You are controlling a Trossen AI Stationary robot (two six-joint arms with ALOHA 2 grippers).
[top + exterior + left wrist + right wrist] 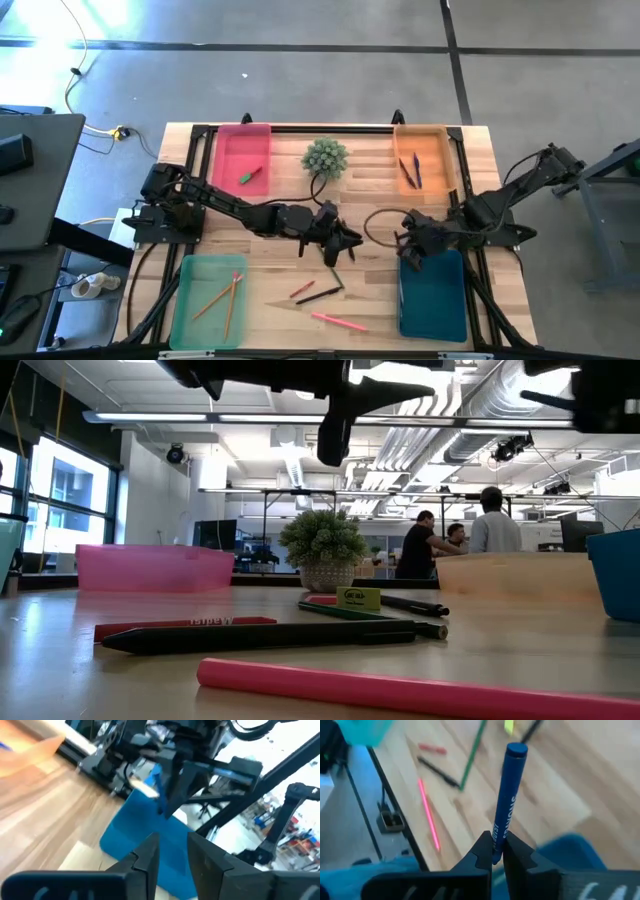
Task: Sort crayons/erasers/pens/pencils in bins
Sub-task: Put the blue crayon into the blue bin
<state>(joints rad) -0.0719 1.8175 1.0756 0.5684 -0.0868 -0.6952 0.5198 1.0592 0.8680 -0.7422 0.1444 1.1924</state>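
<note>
We pinch the light, stiff blue crayon (509, 800) near its lower end in the closed right gripper (493, 851), teal bin (432, 295) just below.

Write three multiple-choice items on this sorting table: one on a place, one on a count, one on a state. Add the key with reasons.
1. Where does the right gripper hang?
A. over the pink bin
B. at the near-centre end of the teal-blue bin
C. over the potted plant

2. How many sticks lie in the light green bin?
A. none
B. two
C. five

3. What is the state of the right gripper?
A. jaws shut on the blue crayon
B. jaws wide open and empty
C. jaws shut on a pink pencil

Key:
1 B, the high view shows it at that bin's end nearest the table's middle.
2 B, two orange pencils lie crossed inside it.
3 A, the right wrist view shows the crayon standing up from between the closed jaws.
</note>
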